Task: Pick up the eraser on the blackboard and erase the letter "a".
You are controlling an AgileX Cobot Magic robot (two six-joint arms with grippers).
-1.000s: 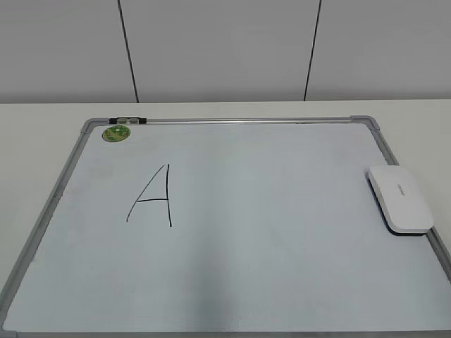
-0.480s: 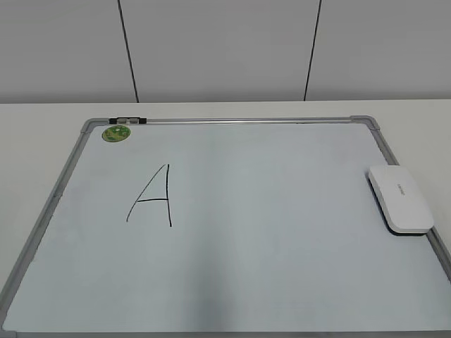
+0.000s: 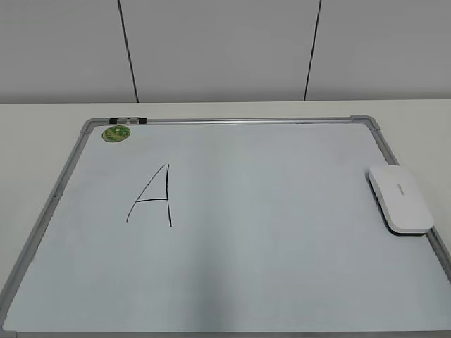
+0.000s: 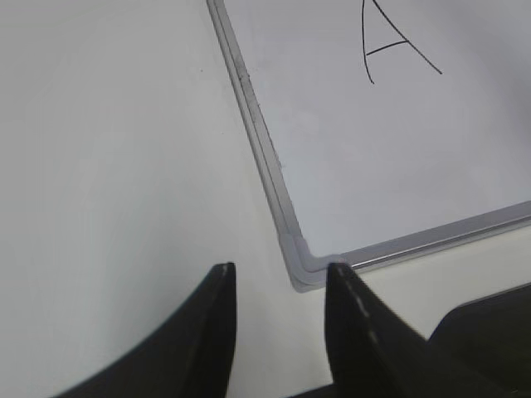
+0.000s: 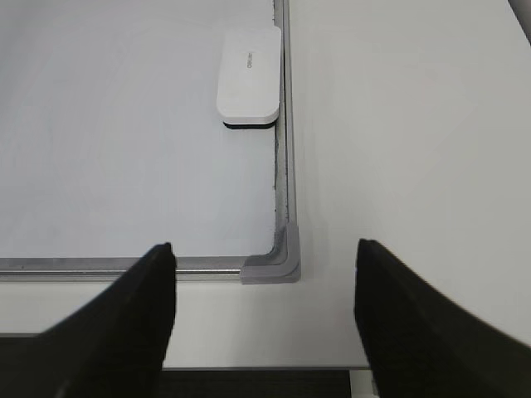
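The blackboard (image 3: 282, 253) is a white board in a silver-grey frame, lying flat on the table. The white eraser (image 3: 400, 198) lies on its right edge, also in the right wrist view (image 5: 249, 75). Only a large capital "A" (image 3: 151, 197) is drawn on the board; no small letter "a" shows anywhere. My left gripper (image 4: 278, 269) is open and empty above the table by the board's near left corner (image 4: 303, 265). My right gripper (image 5: 264, 245) is wide open and empty over the near right corner (image 5: 278, 261), well short of the eraser. Neither gripper shows in the exterior view.
A round green magnet (image 3: 116, 133) sits at the board's far left corner, with a small black clip (image 3: 129, 121) on the top frame beside it. Bare white table (image 5: 398, 124) lies right of the board and to its left (image 4: 124, 149). A grey wall stands behind.
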